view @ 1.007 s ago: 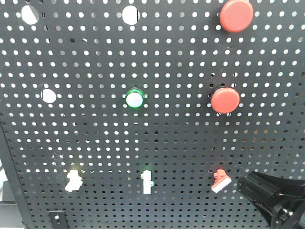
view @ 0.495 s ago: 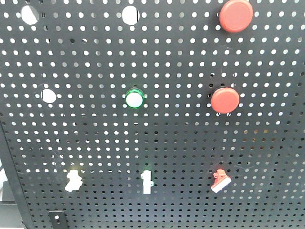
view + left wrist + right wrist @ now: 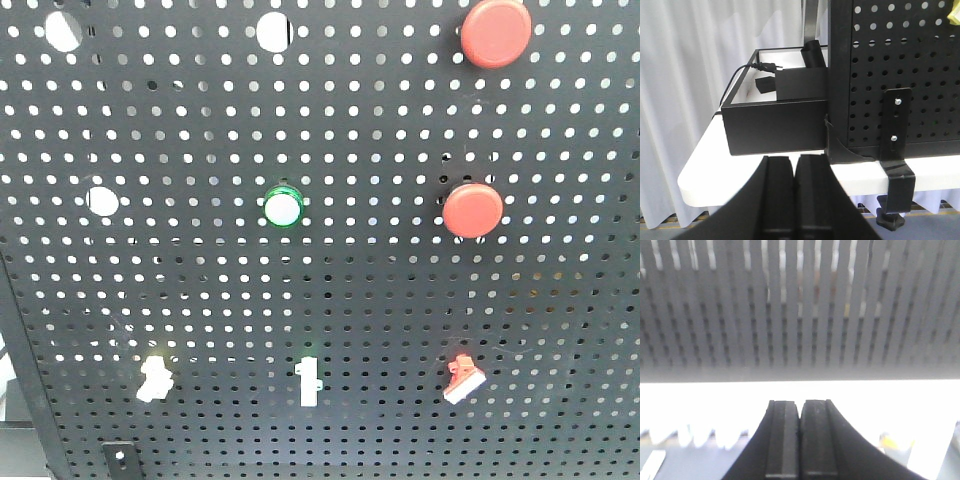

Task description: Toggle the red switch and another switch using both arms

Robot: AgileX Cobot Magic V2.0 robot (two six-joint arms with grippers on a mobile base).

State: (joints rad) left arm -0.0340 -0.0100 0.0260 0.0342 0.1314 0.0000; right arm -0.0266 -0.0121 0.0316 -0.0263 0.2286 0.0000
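On the black pegboard (image 3: 400, 300) the small red switch (image 3: 463, 377) sits at the lower right, its white-tipped lever slanting down to the left. The pale cream switch (image 3: 154, 377) is at the lower left in the same row. Neither arm shows in the front view. In the left wrist view my left gripper (image 3: 795, 162) is shut with nothing in it, low by the board's bottom left corner; a pale yellow bit (image 3: 954, 17) peeks in at the top right edge. My right gripper (image 3: 800, 405) is shut and empty below the blurred board (image 3: 800, 315).
A white bar toggle (image 3: 309, 380) stands between the two switches. Above are a green-ringed button (image 3: 283, 207) and two round red push buttons (image 3: 472, 210) (image 3: 496, 32). A black box (image 3: 775, 125), a bracket (image 3: 897, 125) and a clamp (image 3: 895, 200) sit at the white table's edge (image 3: 705, 175).
The black right gripper seen at the lower right of the front view two seconds ago has dropped out of that view. Both switches look unchanged.
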